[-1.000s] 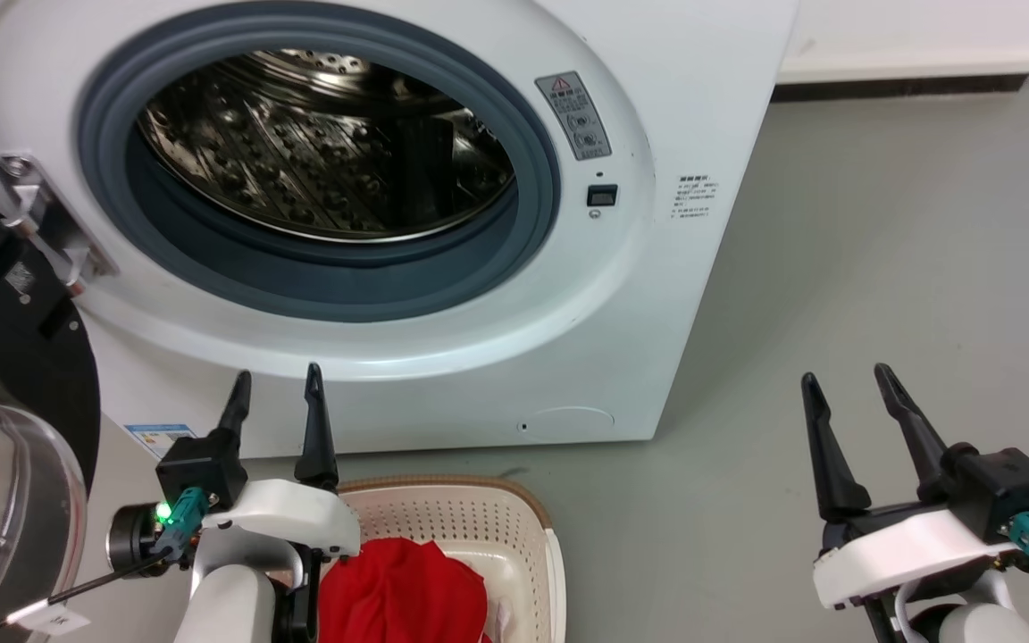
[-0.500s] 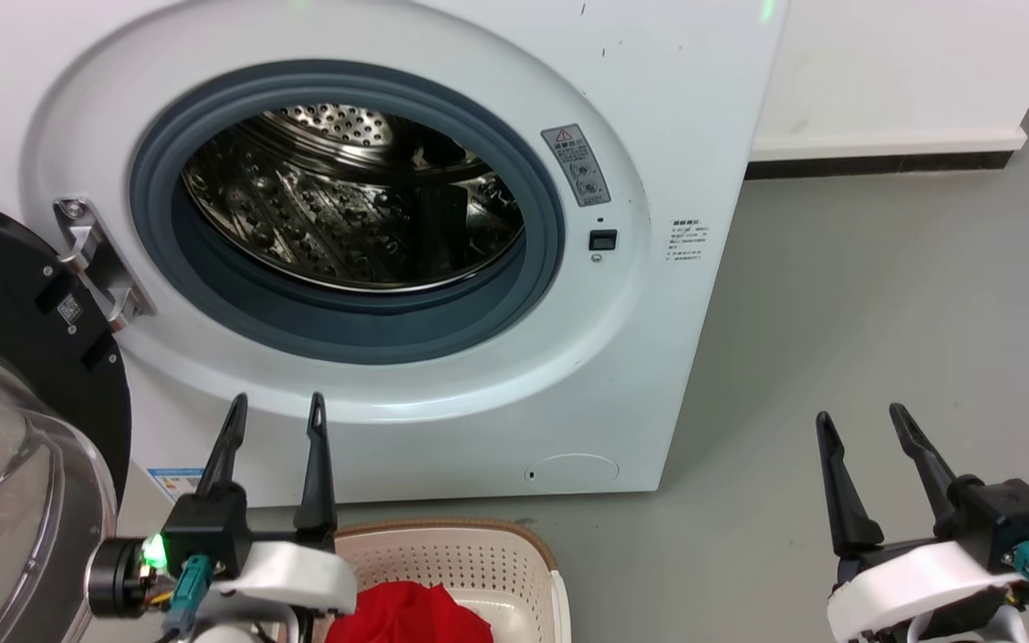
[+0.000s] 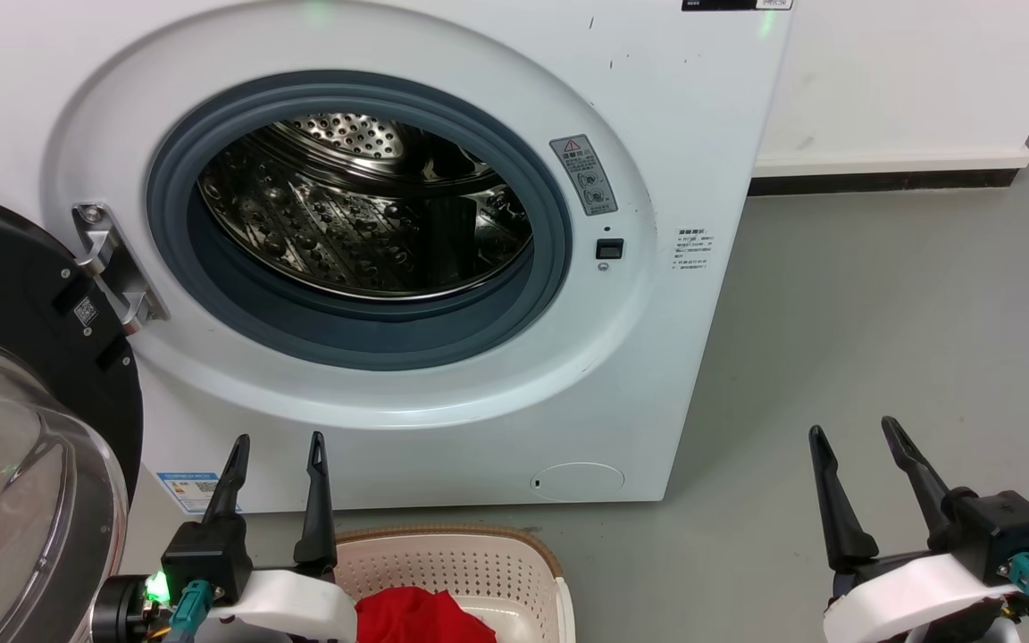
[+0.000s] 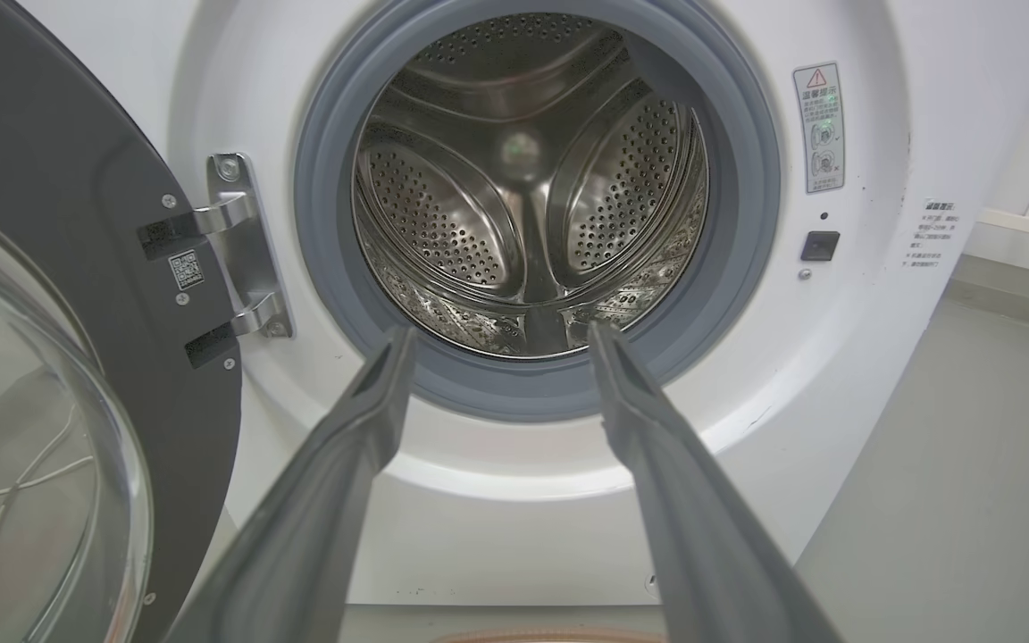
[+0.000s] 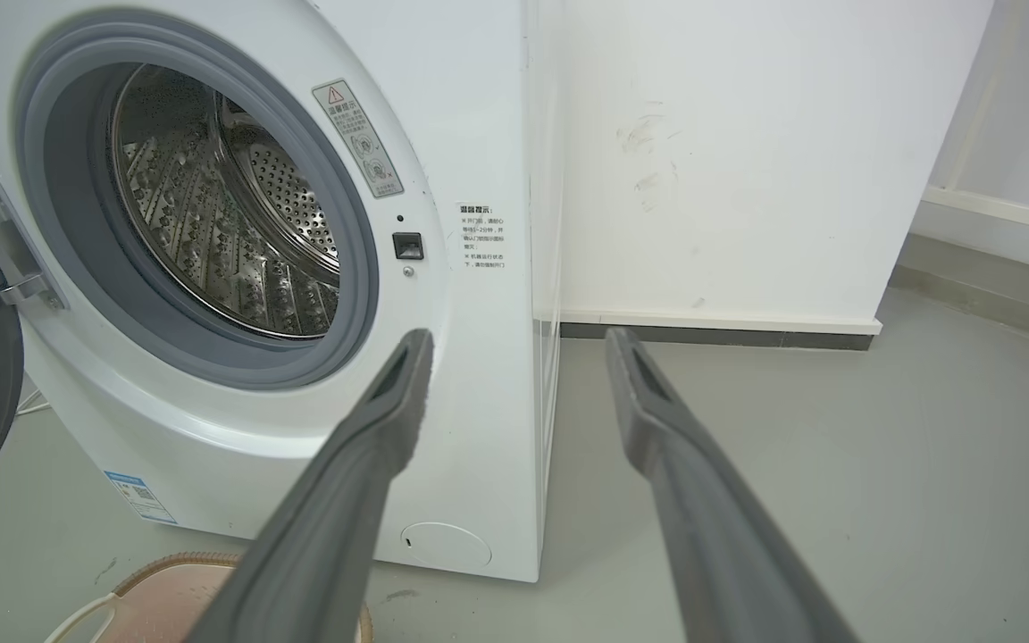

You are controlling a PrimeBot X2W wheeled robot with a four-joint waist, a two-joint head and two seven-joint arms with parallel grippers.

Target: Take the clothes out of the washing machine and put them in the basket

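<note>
while left tool [image 3: 279, 438] and right tool [image 3: 852, 426] gape empty, red clothes [image 3: 421, 616] lie in the basket [image 3: 443, 533].

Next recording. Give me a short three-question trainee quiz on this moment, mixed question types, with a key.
1. True or false: no clothes show inside the washing machine's drum.
2. The red clothes lie: A) on the floor, B) in the basket, C) between a gripper's fingers.
3. In a few words, how do the left gripper and the right gripper stand?

Key: 1 true. 2 B. 3 both open, holding nothing, fingers pointing towards the washing machine.
</note>
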